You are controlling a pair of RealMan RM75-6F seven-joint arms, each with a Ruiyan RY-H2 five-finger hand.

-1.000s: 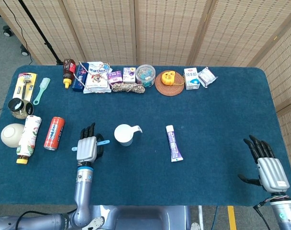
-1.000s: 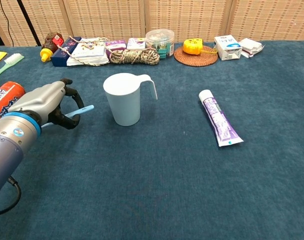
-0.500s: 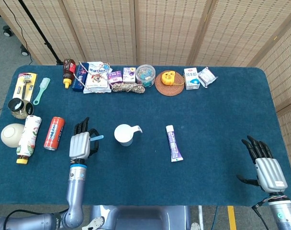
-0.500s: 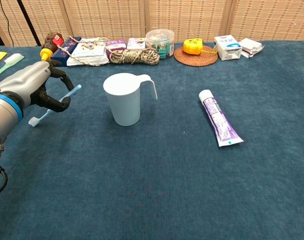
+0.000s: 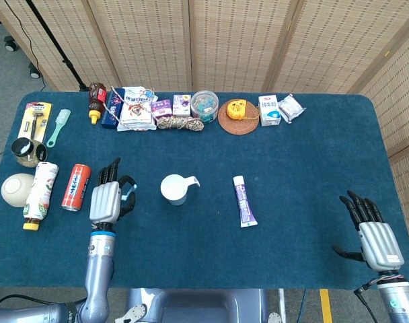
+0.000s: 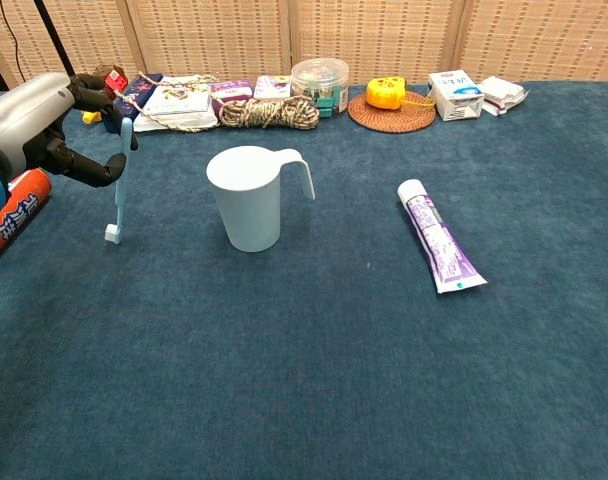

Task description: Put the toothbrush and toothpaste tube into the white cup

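While the left robot hand (image 6: 44,125) hangs above the left part of the tabletop (image 5: 305,155), its fingers are clamped on the light-blue toothbrush (image 6: 118,180), which points almost straight down in the chest view with its head lowest, near the cloth. In the head view the same robot hand (image 5: 105,200) sits between the red can (image 5: 76,187) and the white cup (image 5: 175,189), and only a short blue bit of the brush shows past the fingers.

The white cup stands upright a little left of the tabletop's middle, its mouth open and its handle turned toward the right edge. It stands apart from the brush and from the robot hand. The toothpaste tube (image 5: 243,200) lies flat to the right of the cup, well apart from it, its white cap toward the far edge and its crimped end toward the near edge.

The right robot hand (image 5: 374,233) hangs above the near right corner of the tabletop, fingers spread apart and holding nothing; the chest view does not show it.

Along the far edge runs a row of small goods, among them a coil of rope (image 5: 179,123), a round clear tub (image 5: 204,105) and a woven mat (image 5: 238,118) with a yellow object on it. A white bottle (image 5: 40,194) lies at the left edge beside the can.
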